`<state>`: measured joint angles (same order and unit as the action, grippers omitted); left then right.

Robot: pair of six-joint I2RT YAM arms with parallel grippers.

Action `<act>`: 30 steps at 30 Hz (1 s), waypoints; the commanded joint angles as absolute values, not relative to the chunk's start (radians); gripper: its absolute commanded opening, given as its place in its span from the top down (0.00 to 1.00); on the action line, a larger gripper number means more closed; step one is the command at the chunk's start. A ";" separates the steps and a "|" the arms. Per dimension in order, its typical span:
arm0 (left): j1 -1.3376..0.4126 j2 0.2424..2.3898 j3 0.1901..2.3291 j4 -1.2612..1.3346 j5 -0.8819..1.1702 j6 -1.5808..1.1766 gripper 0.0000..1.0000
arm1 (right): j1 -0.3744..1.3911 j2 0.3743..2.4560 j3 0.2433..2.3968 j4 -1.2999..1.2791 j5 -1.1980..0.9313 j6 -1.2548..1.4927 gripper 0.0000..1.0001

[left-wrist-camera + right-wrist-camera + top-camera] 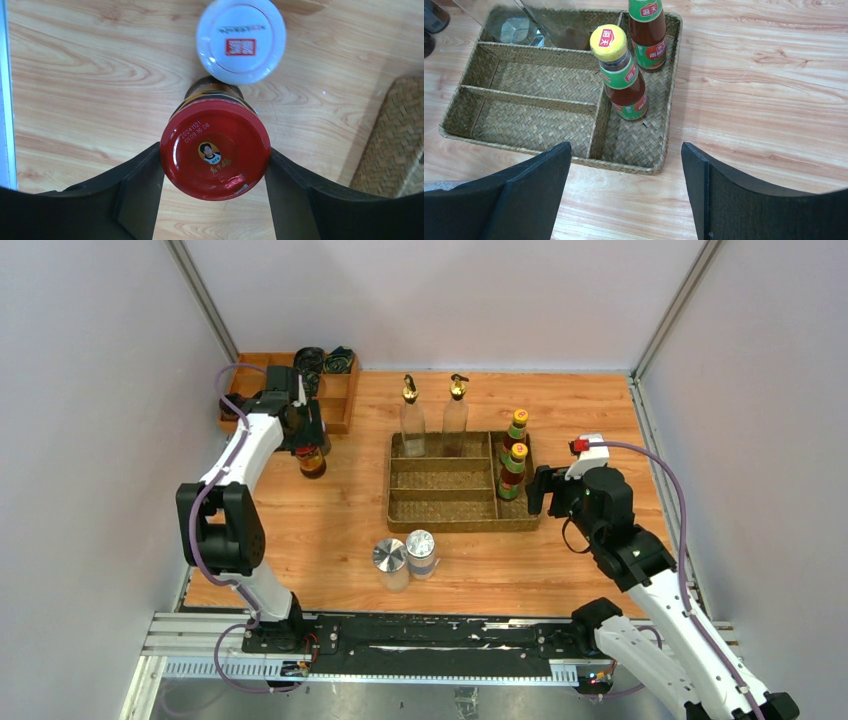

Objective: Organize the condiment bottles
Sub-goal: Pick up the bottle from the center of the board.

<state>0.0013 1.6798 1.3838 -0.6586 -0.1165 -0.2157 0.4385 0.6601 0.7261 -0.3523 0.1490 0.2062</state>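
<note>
- Counter (330,530): pale wood planks with a visible grain. Clock directions are read from the top view, with 12 at the far wall.
- Woven tray (440,527): a rectangular straw-coloured basket at the centre of the counter, split by woven walls into long strips and one narrow bay at its 3 o'clock end.
- Sauce bottles (621,75), (647,30): dark reddish glass with green neck bands and round yellow caps. Both stand upright in the 3 o'clock bay with caps up, one behind the other.
- Clear bottles (412,422), (455,418): see-through glass with gold spouts. They stand upright side by side in the tray's 12 o'clock strip, spouts up.
- Shakers (390,558), (421,548): clear bodies under flat, round brushed-silver lids. They stand upright on the counter at 6 o'clock of the tray, just beside each other.
- Red-lidded jar (215,152): a glossy round red lid with a printed portrait on a dark glass body. It is held upright above the counter at 9 o'clock of the tray.
- Left claw (308,445): its black fingers (140,190) press both sides of the red lid, grasping the jar.
- White-lidded jar (241,40): a smooth round white lid with a red square mark, upright just beyond the red lid in the left wrist view.
- Right claw (626,200): released, with its fingers wide apart. It hangs over bare counter beside the tray's 3 o'clock end.
- Wooden box (340,405): at 10 o'clock, holding dark cloth bundles (325,360).
</note>
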 commanded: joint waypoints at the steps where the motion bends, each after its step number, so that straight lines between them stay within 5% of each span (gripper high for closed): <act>1: -0.047 1.594 1.401 -0.673 -0.111 -0.197 0.45 | 0.454 0.652 0.713 -0.343 0.137 0.216 0.14; 30: -0.188 1.361 1.592 -0.912 -0.006 -0.242 0.44 | 0.454 0.601 0.750 -0.413 0.127 0.238 0.15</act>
<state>-0.1440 1.3636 1.5093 -0.9466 -0.0525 -0.2195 0.4385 0.6140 0.7261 -0.3767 0.1375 0.2237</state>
